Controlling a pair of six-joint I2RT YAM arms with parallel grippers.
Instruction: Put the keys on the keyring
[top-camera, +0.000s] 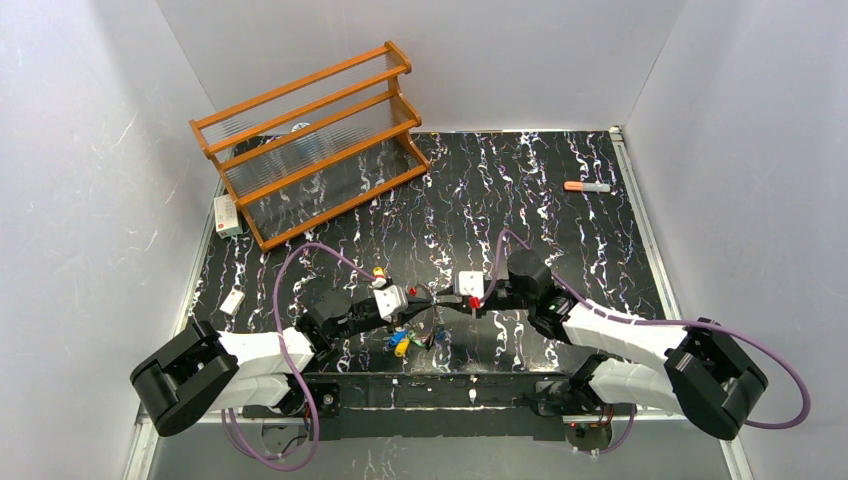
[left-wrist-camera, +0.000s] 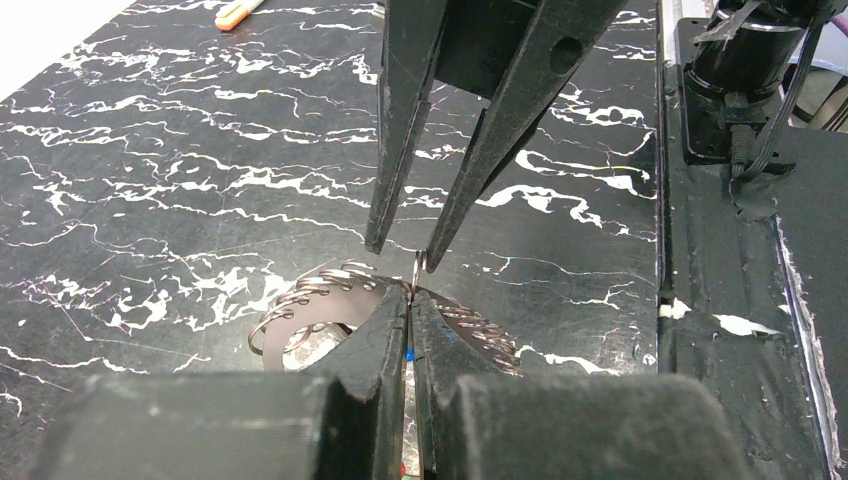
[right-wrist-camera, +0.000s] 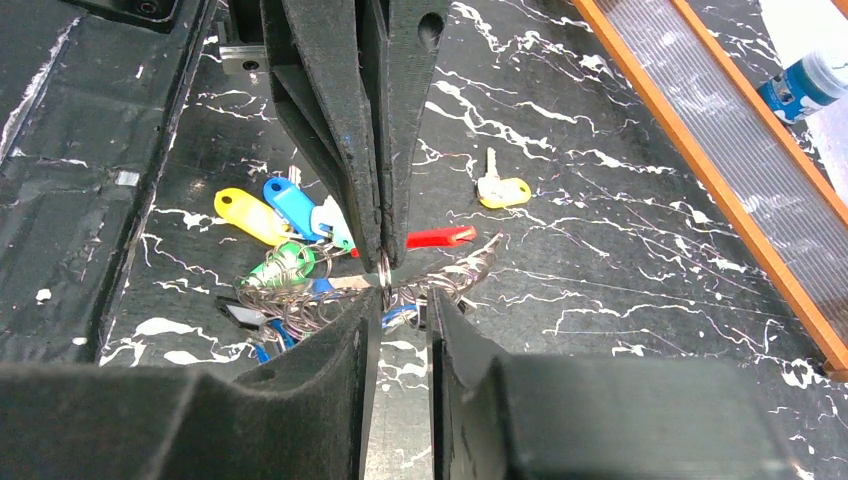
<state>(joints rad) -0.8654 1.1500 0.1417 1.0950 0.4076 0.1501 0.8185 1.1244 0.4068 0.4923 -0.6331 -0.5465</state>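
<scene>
The keyring (right-wrist-camera: 300, 290) is a bunch of thin wire loops hung with yellow (right-wrist-camera: 245, 215), blue (right-wrist-camera: 290, 200) and green (right-wrist-camera: 285, 262) tagged keys and a red tag (right-wrist-camera: 440, 237). It shows below both grippers in the top view (top-camera: 405, 340). My left gripper (left-wrist-camera: 412, 292) is shut on a small wire loop (left-wrist-camera: 420, 263) of the keyring and holds it up. My right gripper (right-wrist-camera: 398, 300) is open a narrow gap, tip to tip with the left gripper (right-wrist-camera: 383, 255), the loop at its left finger. One loose yellow-headed key (right-wrist-camera: 500, 190) lies on the table beyond.
A wooden rack (top-camera: 310, 140) stands at the back left, with a white box (top-camera: 228, 215) beside it and a small white item (top-camera: 232, 301) nearer. An orange-capped marker (top-camera: 587, 186) lies at the back right. The arms' black base plate (top-camera: 430, 385) runs along the near edge.
</scene>
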